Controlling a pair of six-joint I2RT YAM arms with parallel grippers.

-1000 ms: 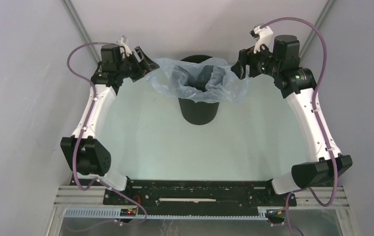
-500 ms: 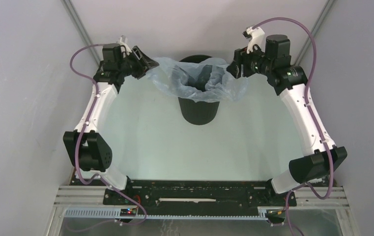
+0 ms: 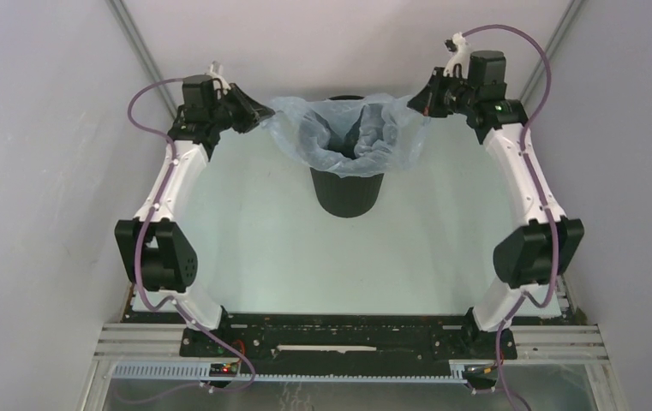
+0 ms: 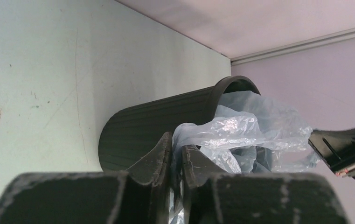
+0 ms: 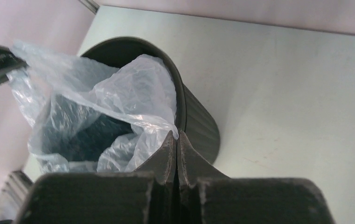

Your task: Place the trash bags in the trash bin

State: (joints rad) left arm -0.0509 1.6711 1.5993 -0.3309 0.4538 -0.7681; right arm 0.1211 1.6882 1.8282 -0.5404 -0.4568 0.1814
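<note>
Wrinkly translucent pale blue trash bag (image 3: 336, 137), spread over black trash bin (image 3: 348, 193)

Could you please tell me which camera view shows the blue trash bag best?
The top external view: the whole trash bag shows, stretched open over the trash bin between the left gripper and right gripper. Each wrist view shows only part of its crumpled film.

The trash bag (image 3: 352, 141) is thin translucent pale blue plastic film, wrinkly, with glossy glints. The trash bin (image 3: 348, 195) is matt black and its wall looks finely ribbed up close; the table (image 3: 288, 248) around the trash bin is pale, matt, faintly scratched and specked. The fingers (image 4: 156, 158) of the left gripper (image 4: 176, 142) look dark, matt and grainy.
</note>
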